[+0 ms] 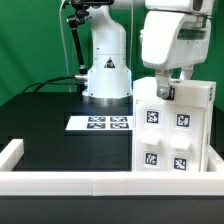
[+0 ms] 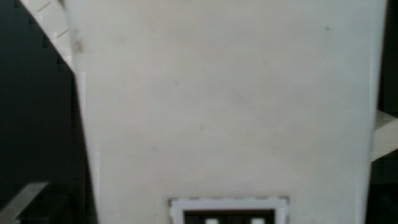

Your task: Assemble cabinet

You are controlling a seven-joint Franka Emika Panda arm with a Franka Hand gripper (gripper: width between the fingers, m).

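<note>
- The cabinet (image 1: 172, 128) stood upright on the black table (image 1: 45, 120), on the exterior view's right, its tagged front facing the camera and its foot just behind the low white border rail (image 1: 90, 182).
- Relative to the cabinet, the marker board (image 1: 101, 123) lay flat on the table toward the exterior view's left, near but not touching.
- The robot base (image 1: 107, 70) stood behind the marker board, further from the camera than the cabinet.
- The gripper (image 1: 165, 88) hung at the cabinet's top edge, with the arm's bulky white head above the upper panel.
- Its fingers reached down at the top panel, spread, but I could not tell whether they were clamped on the panel; the contact was too small and partly hidden.
- In the wrist view a broad white panel of the cabinet (image 2: 222, 100) filled nearly the whole picture, with a tag at one edge; the fingertips were not clearly visible there.
- My judgement: the step in hand was work on the cabinet's top, either seating or gripping a panel.
- To do it well, the arm should press or lift straight along the cabinet's upright axis, slowly, so the tall box did not tip toward the border rail.
- It should keep the fingers square to the panel edge, since smooth plastic could slip.
</note>
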